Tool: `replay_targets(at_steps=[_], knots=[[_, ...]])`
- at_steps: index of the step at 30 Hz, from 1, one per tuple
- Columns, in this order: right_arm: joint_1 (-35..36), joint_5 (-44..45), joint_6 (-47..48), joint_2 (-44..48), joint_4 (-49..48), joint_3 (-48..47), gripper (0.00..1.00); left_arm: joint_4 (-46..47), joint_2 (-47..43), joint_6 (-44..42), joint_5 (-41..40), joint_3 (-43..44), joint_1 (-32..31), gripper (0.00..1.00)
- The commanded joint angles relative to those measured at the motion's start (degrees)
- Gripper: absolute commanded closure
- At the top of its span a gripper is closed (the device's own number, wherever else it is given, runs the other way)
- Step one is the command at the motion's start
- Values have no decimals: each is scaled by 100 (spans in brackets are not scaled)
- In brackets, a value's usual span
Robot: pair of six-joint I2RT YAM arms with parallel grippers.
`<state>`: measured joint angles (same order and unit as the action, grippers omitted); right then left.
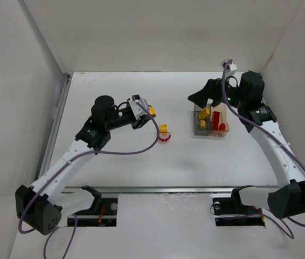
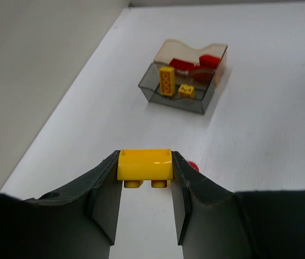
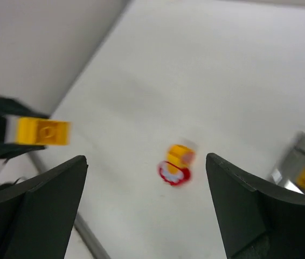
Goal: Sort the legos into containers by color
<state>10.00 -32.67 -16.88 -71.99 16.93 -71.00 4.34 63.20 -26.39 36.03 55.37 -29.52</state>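
Observation:
My left gripper (image 2: 144, 170) is shut on a yellow lego (image 2: 144, 164), held above the table left of centre; it shows in the top view (image 1: 151, 111) and the right wrist view (image 3: 42, 131). A yellow lego (image 1: 164, 129) sits against a red piece (image 1: 165, 137) on the table, blurred in the right wrist view (image 3: 178, 157). The joined containers stand at right: the dark grey one (image 1: 200, 129) holds yellow legos (image 2: 167, 81), the clear tan one (image 1: 220, 129) holds red legos (image 2: 184, 65). My right gripper (image 3: 147, 167) is open and empty, just beyond the containers in the top view (image 1: 198, 98).
White walls enclose the table on the left, back and right. A metal rail (image 1: 168, 189) runs along the near edge by the arm bases. A purple cable (image 1: 141, 148) loops from the left arm over the table.

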Motion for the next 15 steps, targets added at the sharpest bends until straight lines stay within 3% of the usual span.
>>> replay_targets(at_steps=[1, 2, 6, 11, 15], knots=[[519, -1761, -257, 96, -1517, 113, 4, 1357, -414, 561, 475, -53, 7, 100], [660, -1683, -123, 167, -1517, 113, 4, 1516, -414, 1278, 423, -1, 7, 100], [1214, -1497, 369, 413, -1517, 61, 5, 1842, -124, 2800, 659, 500, 60, 100], [1504, -1497, 546, 353, -1517, -72, 23, 2545, 227, 4219, 1704, 676, 122, 100], [1707, -1375, 747, 352, -1517, -124, 24, 2897, 552, 4793, 2276, 799, 122, 100]])
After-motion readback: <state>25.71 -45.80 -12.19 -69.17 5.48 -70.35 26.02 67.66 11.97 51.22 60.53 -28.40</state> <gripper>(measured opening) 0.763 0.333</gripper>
